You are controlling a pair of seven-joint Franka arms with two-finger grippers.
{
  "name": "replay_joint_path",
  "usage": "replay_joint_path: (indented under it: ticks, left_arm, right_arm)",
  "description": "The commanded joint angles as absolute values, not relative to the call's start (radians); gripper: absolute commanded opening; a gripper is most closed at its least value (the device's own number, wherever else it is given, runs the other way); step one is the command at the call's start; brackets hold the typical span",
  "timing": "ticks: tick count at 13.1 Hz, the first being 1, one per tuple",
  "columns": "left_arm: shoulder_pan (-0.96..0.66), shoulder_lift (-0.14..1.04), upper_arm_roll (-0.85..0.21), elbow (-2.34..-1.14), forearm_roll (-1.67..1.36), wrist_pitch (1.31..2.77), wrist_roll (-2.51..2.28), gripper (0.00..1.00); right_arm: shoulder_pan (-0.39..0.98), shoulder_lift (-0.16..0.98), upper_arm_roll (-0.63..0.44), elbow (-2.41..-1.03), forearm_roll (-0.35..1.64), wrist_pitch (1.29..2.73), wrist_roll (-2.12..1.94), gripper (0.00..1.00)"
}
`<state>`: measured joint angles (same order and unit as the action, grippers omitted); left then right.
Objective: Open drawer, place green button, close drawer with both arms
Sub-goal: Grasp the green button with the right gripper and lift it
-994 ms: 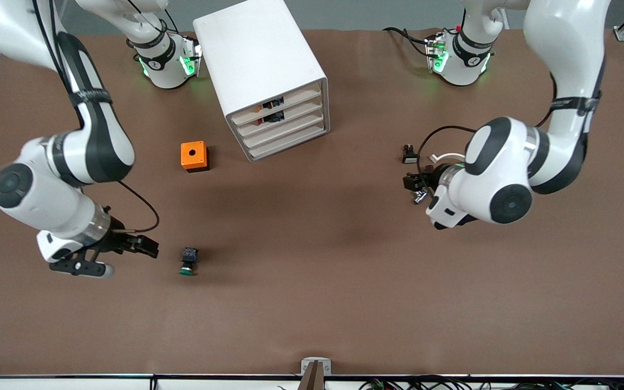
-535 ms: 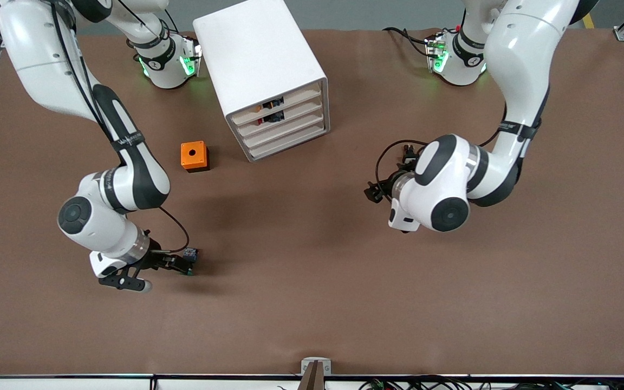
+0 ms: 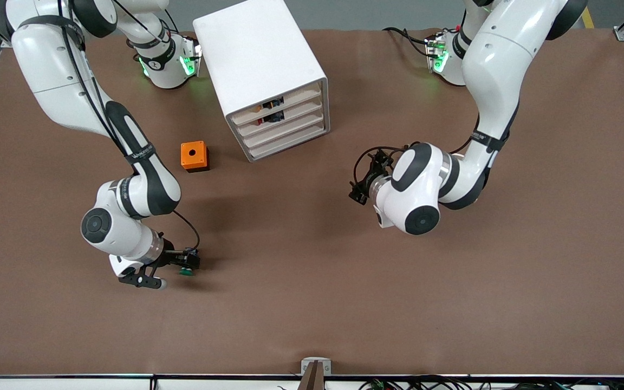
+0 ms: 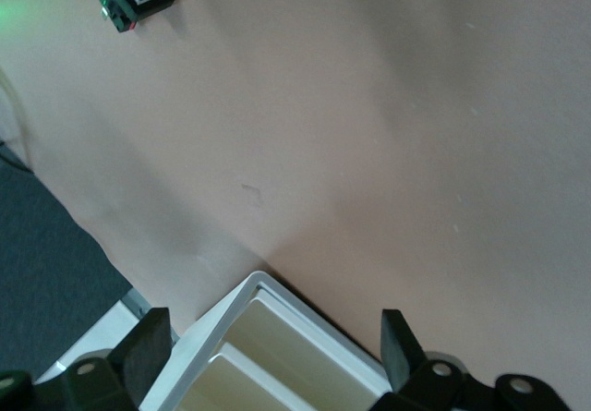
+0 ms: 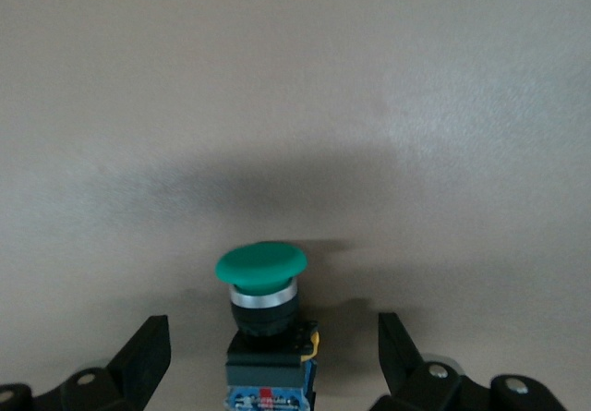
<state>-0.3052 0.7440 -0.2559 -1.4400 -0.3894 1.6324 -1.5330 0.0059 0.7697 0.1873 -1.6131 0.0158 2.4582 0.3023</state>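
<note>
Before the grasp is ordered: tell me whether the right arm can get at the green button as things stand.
Probably yes. The right gripper is open and down at the table, and the button lies between its fingers with clear gaps either side and nothing in the way.

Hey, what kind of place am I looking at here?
Most likely a robotics lab test bench: two white robot arms bolted along one edge of a brown-covered table, a small white drawer cabinet, and loose electrical parts such as a green push button and an orange box.
</note>
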Motion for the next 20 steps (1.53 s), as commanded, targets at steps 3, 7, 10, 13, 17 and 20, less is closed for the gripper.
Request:
replay_joint_path:
  ticks: [3, 7, 10, 13, 17, 20]
  left_arm:
    - [-0.399, 0.791, -0.253, -1.417, -0.442, 1.637, -1.826, 1.00]
    - [-0.419, 0.902, -0.253, -1.416, -0.621, 1.646, -2.106, 1.00]
    - [-0.456, 0.922, -0.252, -1.417, -0.800, 1.660, -2.111, 0.98]
    - [-0.462, 0.957, -0.252, -1.417, -0.896, 1.660, -2.213, 0.84]
    - [-0.502, 0.988, -0.253, -1.416, -0.928, 1.657, -2.279, 0.65]
    - [-0.521, 0.991, -0.253, -1.416, -0.992, 1.657, -2.315, 0.65]
  right_arm:
    - [-0.008, 0.770, 0.207, -1.598, 0.020, 2.347, 0.336, 0.58]
    - [-0.011, 0.764, 0.218, -1.594, 0.063, 2.316, 0.364, 0.08]
    - [-0.002, 0.740, 0.218, -1.577, 0.064, 2.267, 0.389, 0.05]
    - [0.015, 0.660, 0.225, -1.566, 0.063, 2.179, 0.488, 0.05]
    - [0.005, 0.560, 0.224, -1.551, 0.064, 2.025, 0.499, 0.03]
    - [0.011, 0.458, 0.225, -1.551, 0.066, 1.870, 0.624, 0.04]
